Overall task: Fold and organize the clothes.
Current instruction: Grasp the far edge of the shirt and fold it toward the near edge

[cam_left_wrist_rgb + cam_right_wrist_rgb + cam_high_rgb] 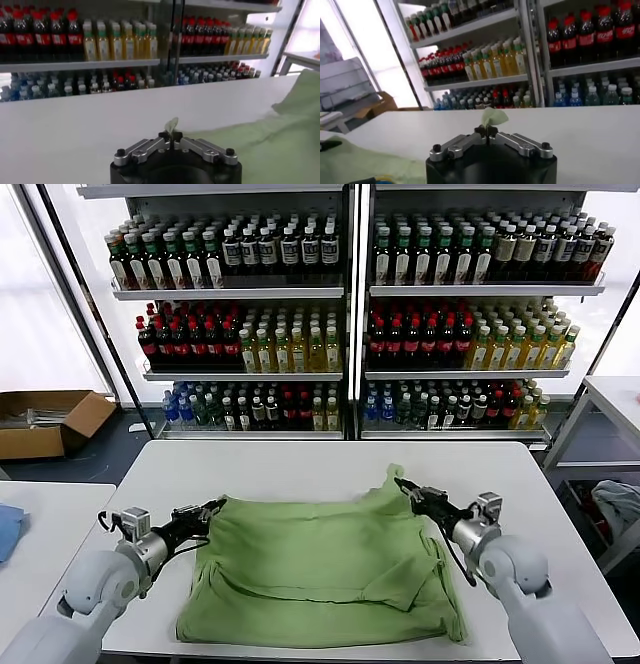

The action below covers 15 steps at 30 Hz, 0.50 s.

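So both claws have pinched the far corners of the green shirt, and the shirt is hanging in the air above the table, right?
Not quite. Both the left gripper and right gripper are shut on the green shirt, but the head view shows its near part lying on the white table, with only the far edge held up in the air.

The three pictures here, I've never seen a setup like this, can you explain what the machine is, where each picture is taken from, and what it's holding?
It is a two-armed robot. The wide picture comes from its head, looking down at a white table. The other two come from cameras on its wrists. A light green shirt lies partly on the table, its far edge lifted by the grippers. The left gripper is shut on the shirt's far left corner, and the right gripper is shut on its far right corner; each wrist picture shows a bit of green fabric pinched between closed fingers. Shelves of bottled drinks stand behind.
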{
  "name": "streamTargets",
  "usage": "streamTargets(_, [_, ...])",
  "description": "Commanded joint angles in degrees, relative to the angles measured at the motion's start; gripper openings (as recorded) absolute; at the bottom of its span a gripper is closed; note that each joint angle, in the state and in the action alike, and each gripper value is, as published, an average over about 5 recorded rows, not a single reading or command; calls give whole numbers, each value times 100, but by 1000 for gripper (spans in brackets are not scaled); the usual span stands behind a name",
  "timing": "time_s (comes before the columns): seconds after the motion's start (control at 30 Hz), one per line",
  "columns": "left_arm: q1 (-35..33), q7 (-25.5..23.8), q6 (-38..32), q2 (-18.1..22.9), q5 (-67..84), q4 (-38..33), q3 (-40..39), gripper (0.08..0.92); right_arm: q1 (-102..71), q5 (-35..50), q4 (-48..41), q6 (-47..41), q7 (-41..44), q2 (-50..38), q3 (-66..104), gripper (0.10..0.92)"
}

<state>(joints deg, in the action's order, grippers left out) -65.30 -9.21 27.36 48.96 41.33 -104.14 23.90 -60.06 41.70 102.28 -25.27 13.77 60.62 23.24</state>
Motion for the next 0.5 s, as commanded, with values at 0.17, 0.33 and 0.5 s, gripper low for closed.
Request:
streamTargets(0.17, [-2609, 44, -51, 367, -340, -1783, 1623, 92, -3522, -120, 2237, 648, 226, 109, 1618, 106])
streamTargets(0.33, [-3168, -131, -231, 460, -770, -1895, 1678, 92, -3959, -255, 2176, 850, 201, 197, 1701, 106])
streamTargets(0.5, [-3300, -213, -255, 469, -1177, -1824, 1500, 92, -3956, -372, 2027, 839, 43, 222, 1693, 106])
